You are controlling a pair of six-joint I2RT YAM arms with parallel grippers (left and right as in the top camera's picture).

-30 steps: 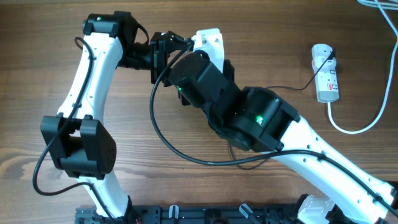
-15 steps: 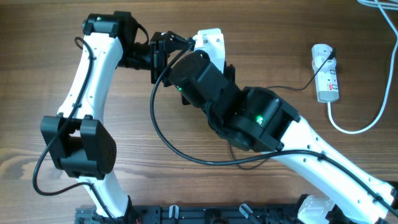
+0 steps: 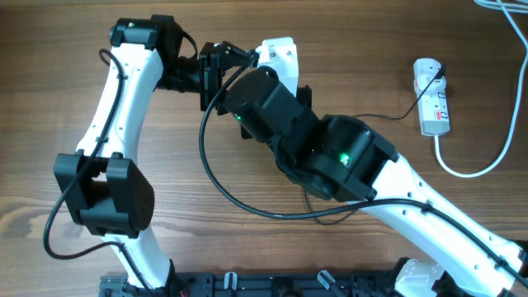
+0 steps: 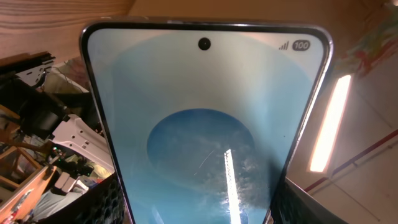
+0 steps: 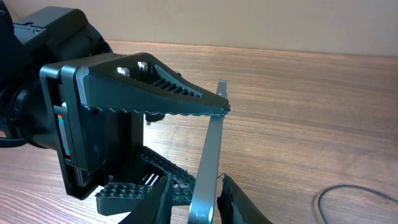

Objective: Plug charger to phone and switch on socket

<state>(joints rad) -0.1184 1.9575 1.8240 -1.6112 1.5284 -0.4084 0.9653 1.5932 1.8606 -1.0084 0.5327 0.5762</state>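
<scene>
The phone (image 4: 205,124), its cyan screen lit, fills the left wrist view and is clamped between the black jaws of my left gripper (image 4: 202,211). In the right wrist view it shows edge-on as a silver strip (image 5: 211,143), held by the left gripper's ribbed fingers (image 5: 155,93). My right gripper (image 5: 198,182) straddles the phone's lower edge, with a gap on its left side. The white socket (image 3: 432,97) lies at the far right with a black plug in it. The thin black charger cable (image 3: 388,116) runs from it under my right arm. Its plug tip is hidden.
A thick white cord (image 3: 487,165) loops from the socket toward the table's right edge. Both arms crowd the upper middle of the wooden table (image 3: 124,247). A black rail (image 3: 247,285) runs along the front edge. A loop of charger cable lies on the wood (image 5: 348,193).
</scene>
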